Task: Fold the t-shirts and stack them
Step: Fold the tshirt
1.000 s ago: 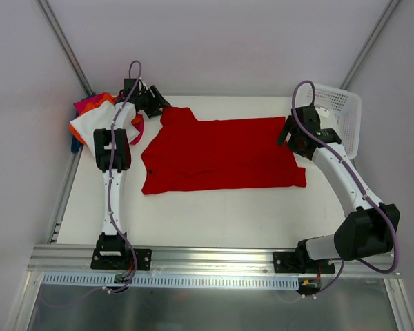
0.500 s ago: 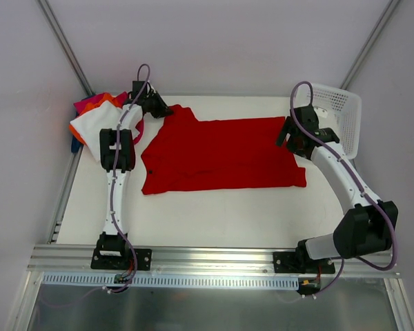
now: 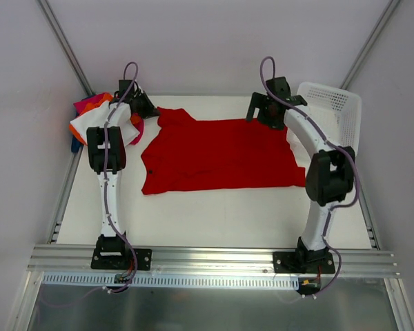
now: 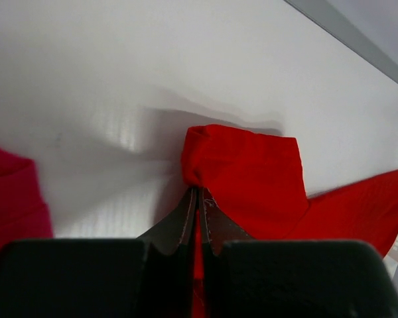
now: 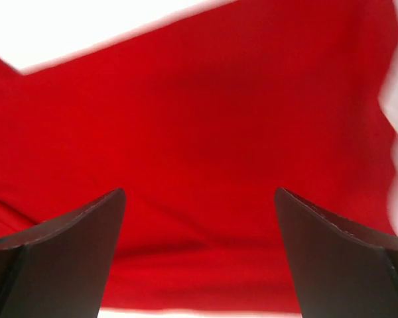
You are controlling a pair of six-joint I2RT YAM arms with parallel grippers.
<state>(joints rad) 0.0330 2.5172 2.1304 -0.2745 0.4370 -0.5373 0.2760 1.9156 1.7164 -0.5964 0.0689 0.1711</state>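
1. While the left jaws are pressed together on a bunched corner [image 4: 245,172] of the red t-shirt [image 3: 221,155], apparently a sleeve, the right jaws stand spread wide with nothing between them. They hang over the shirt's opposite far edge.
2. The shirt lies spread flat on the bench [image 3: 214,214], reaching from the left jaws across to beneath the right jaws. The folded shirts, a white one [image 3: 96,118] over orange [image 3: 74,129] and magenta [image 3: 88,105], sit just to the outer side of the left jaws.
3. The step in hand looks like taking both far corners for a fold toward the near side. To do it well, the right jaws should come down at the cloth's edge rather than mid-panel and take a firm bite. Both sides should then lift together and evenly, so the fold line stays straight and the cloth does not drag.
4. The left pinch sits right at the tips, so a slow lift seems wise.
5. The overhead view gives the shirt's whole outline and the basket [image 3: 338,110] beyond the right jaws, but not the grip itself. The left wrist view shows cloth caught between the tips. The right wrist view shows only red cloth filling the gap, with white at its margins.
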